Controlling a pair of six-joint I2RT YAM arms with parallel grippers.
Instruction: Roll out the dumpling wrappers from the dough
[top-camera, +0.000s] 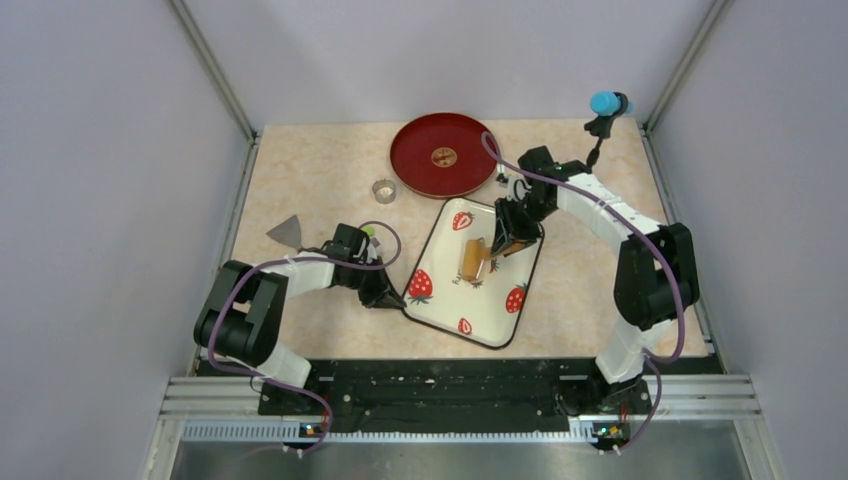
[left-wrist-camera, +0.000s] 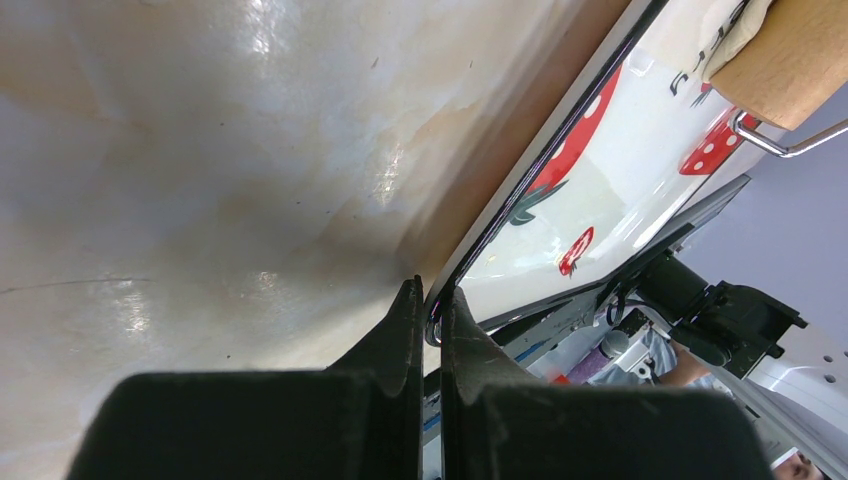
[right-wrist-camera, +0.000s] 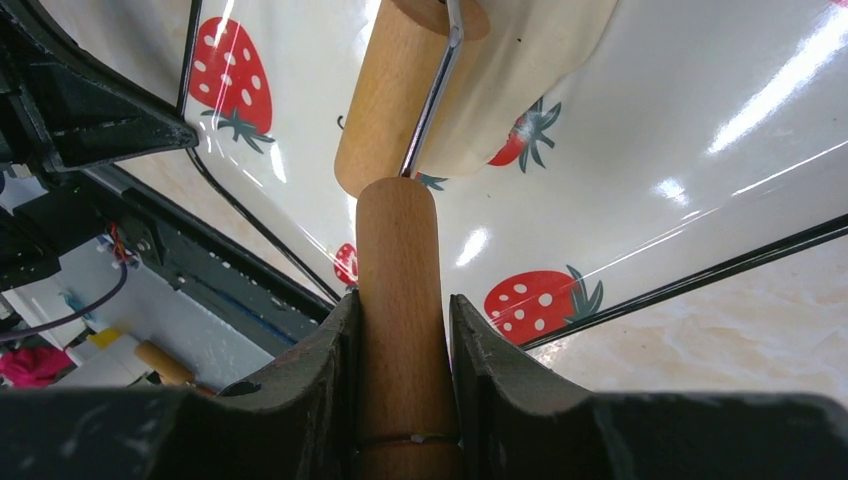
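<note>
Dough (right-wrist-camera: 522, 80) lies as a thin, pale cream sheet on the strawberry tray (top-camera: 488, 318), which sits tilted near the middle of the tabletop (top-camera: 320, 170), its near corner towards the near edge. The barrel of the wooden roller (right-wrist-camera: 385, 110) rests on the sheet, with part of the dough showing past it on one side.

The right end effector (right-wrist-camera: 400, 308) is partly spread and clamped on the roller's wooden handle (right-wrist-camera: 398, 250). A finger presses each side of the handle, and a bent metal wire (right-wrist-camera: 437, 90) joins it to the barrel. From above, this end effector hangs over the far half of the tray.

The left end effector (left-wrist-camera: 432, 298) is low at the tray's left side, just off the near-left corner. Its fingers (left-wrist-camera: 395, 340) are pressed almost together, and the tray's thin black rim is pinched between their tips.

A round red plate (top-camera: 443, 155) lies near the far edge of the tabletop. A small metal ring (top-camera: 383, 189) stands just to its left. A grey triangular scraper (top-camera: 287, 231) lies near the left edge.
</note>
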